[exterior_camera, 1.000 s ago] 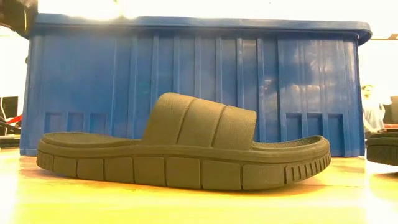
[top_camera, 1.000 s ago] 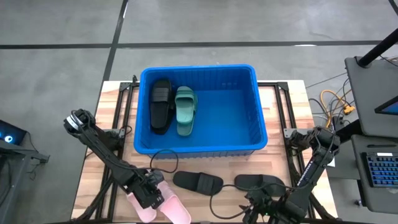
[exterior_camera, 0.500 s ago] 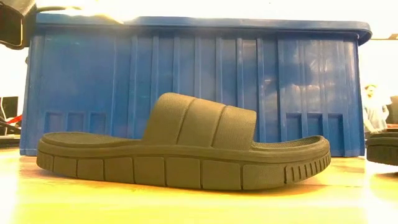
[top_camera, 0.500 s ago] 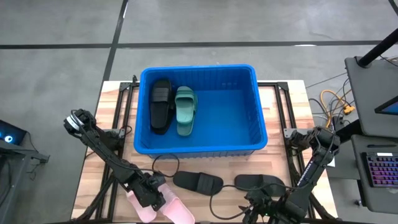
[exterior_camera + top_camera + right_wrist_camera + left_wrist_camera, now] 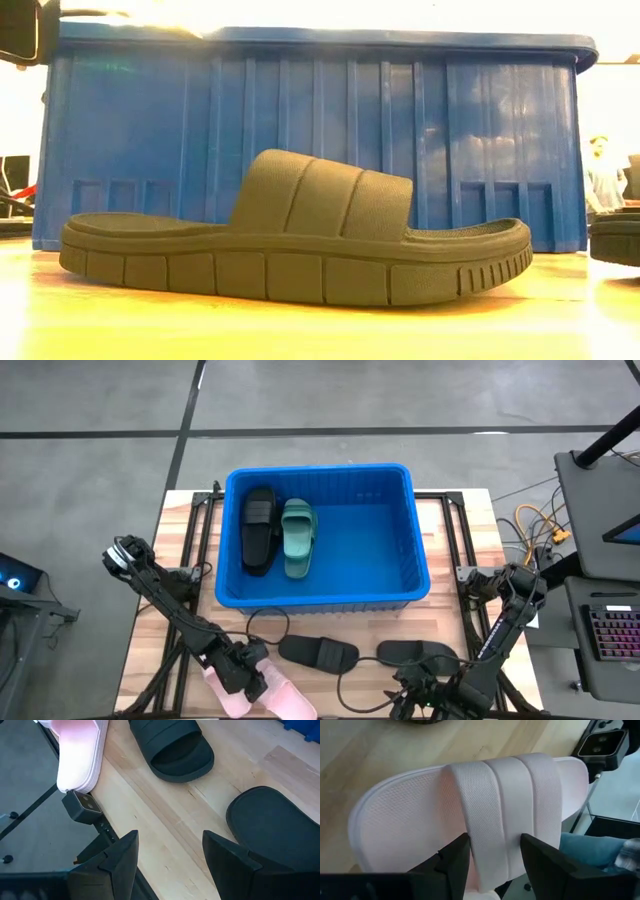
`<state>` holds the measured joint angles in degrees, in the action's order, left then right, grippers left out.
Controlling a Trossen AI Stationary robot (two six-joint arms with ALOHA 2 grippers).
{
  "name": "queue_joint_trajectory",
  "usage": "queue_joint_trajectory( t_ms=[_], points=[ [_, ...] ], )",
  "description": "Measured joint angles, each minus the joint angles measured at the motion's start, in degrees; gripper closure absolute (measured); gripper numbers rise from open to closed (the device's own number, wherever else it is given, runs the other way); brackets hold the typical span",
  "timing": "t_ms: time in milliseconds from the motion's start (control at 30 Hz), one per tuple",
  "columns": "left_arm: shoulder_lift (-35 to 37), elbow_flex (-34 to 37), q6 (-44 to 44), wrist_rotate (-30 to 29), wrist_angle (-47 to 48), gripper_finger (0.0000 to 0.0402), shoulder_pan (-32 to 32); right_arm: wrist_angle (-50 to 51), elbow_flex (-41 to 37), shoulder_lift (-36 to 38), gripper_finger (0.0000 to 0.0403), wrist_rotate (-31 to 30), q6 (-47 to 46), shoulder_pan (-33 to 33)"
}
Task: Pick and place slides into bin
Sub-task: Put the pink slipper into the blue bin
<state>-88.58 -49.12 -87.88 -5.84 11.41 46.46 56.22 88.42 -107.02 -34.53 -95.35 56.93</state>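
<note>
Gripping the wide strap of a light pink rubber slide (image 5: 470, 815): left gripper (image 5: 492, 855), jaws closed either side; right gripper (image 5: 167, 855) idle, jaws apart.

From where I stand, nothing here can be read: no lettering, brand mark, number or sign shows clearly on anything in any of the views.
</note>
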Motion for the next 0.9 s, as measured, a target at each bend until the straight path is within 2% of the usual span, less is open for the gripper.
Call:
queue_joint_trajectory(
  t_ms=[167, 433, 767, 900],
  points=[
    [0.00, 0.02, 0.16, -0.61, -2.35, 0.0265, -0.04, 0.03, 0.00, 0.00, 0.0193, -0.04, 0.02, 0.00],
    [0.15, 0.02, 1.57, -0.40, -4.45, 0.0390, -0.04, 0.12, -0.03, 0.02, 0.0193, -0.04, 0.83, 0.00],
    [4.48, -4.30, 10.36, 1.40, 2.38, 0.0401, -0.11, 0.41, -0.04, 0.02, 0.0193, -0.13, 1.11, 0.00],
    [7.93, -5.33, 14.09, 1.22, 2.13, 0.0401, -0.14, 0.48, -0.04, 0.02, 0.0193, -0.19, 1.36, 0.01]
  ],
)
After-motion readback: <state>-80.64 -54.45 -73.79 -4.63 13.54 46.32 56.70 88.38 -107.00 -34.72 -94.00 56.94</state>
